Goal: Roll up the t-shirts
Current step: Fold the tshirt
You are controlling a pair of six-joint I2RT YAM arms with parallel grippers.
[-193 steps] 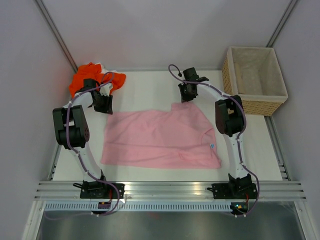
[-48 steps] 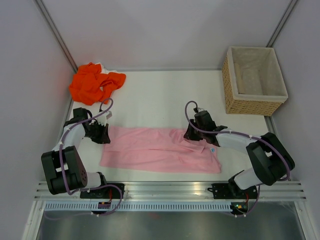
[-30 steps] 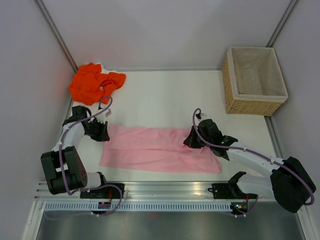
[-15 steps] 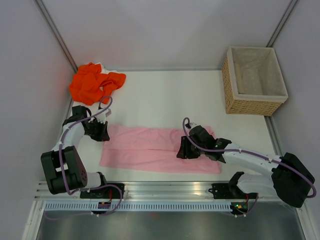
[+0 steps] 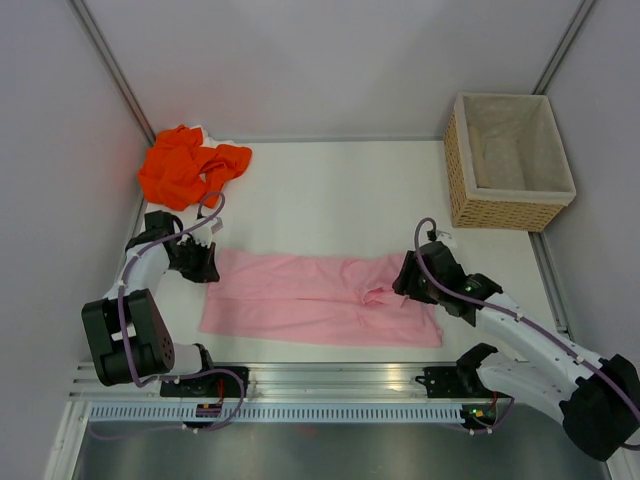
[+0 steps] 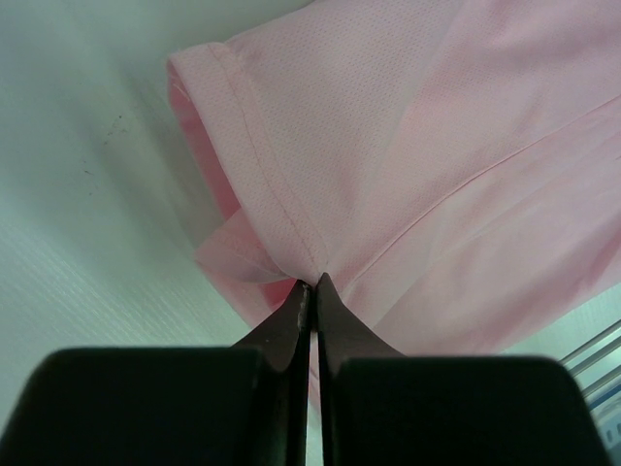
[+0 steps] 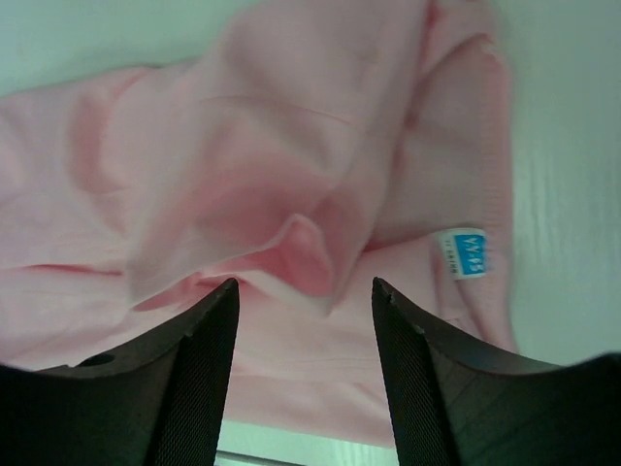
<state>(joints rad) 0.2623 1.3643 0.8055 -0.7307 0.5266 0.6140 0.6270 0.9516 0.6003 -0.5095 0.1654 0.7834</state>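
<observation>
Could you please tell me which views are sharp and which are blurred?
Right wrist: the pink t-shirt is smeared and soft. Left wrist: its weave is sharp, the jaws black and featureless. Top external: sharp, evenly lit; the orange t-shirt faintly tints the wall red.

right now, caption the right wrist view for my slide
Open right gripper over a raised fold of the pink t-shirt, blue tag nearby

Only one label found: small white tag [image 7: 464, 252] with blue print, on pink shirt [image 7: 291, 146] near its right edge. Print too blurred to read. Nothing else legible.
</observation>
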